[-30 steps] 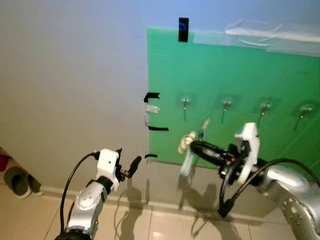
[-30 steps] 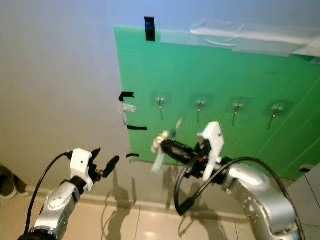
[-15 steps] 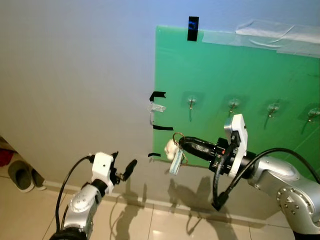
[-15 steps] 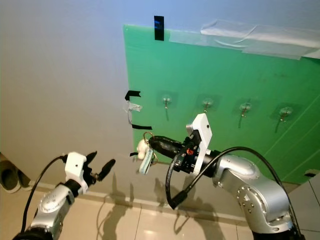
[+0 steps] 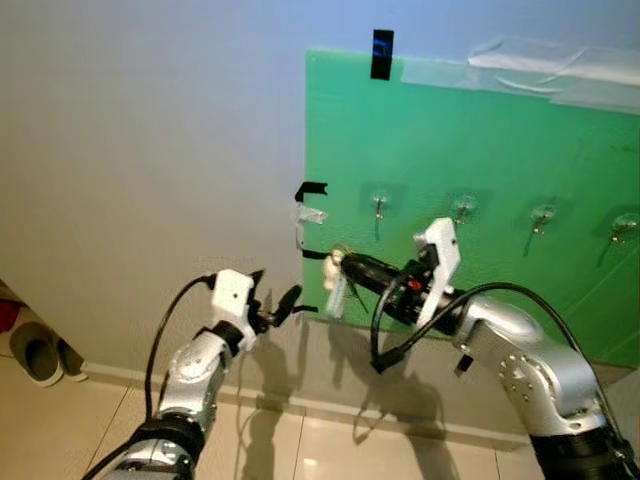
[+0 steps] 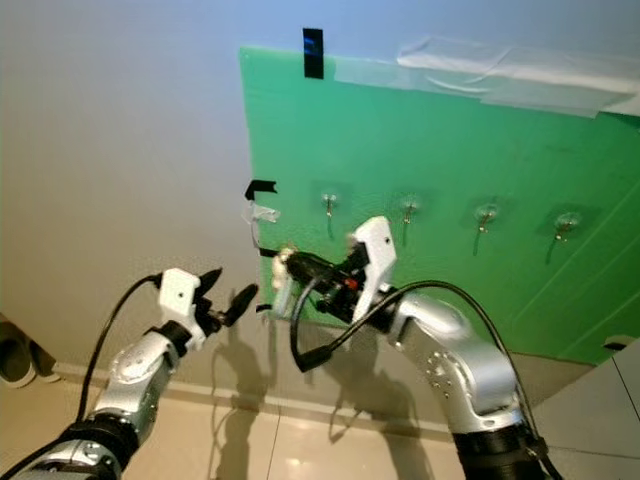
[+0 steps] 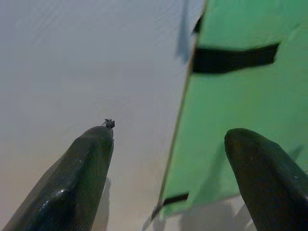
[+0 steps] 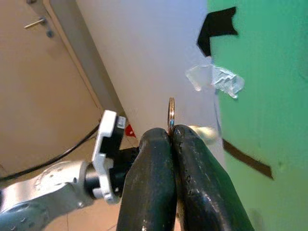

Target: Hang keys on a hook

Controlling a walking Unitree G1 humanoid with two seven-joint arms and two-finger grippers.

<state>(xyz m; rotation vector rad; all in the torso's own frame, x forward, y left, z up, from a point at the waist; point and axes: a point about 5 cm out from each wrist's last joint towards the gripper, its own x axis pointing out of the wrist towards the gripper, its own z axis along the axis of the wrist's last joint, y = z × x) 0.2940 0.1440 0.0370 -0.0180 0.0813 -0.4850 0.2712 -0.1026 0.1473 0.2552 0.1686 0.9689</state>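
A green board (image 5: 480, 150) was fixed to a pale wall (image 5: 150, 130) with clear tape along its top edge and short strips of black tape (image 5: 381, 54) at the top corner and down its left edge. A row of four small hooks (image 5: 378, 205) ran across the middle of the board.

The right gripper (image 5: 338, 264) reached across the lower part of the board to its left edge. Its two black fingers (image 8: 154, 192) were pressed together, pinching a metal key ring (image 8: 171, 117). The keys (image 5: 337, 285), with a pale fob, hung from the fingertips just below and to the left of the leftmost hook, not on any hook. They sat beside the lowest black tape strips on the board's left edge. Whether they touched the board could not be told.

The left gripper (image 5: 278, 303) was raised near the lower left corner of the board, off to the left of the keys and a little lower. Its fingers (image 7: 86, 168) were spread apart and held nothing; the wrist view looked between them at the board's edge and the wall.

A black cable (image 5: 420, 320) looped under the right arm. A shoe (image 5: 35, 355) lay on the tiled floor (image 5: 300, 450) well to the left of the board, against the wall.
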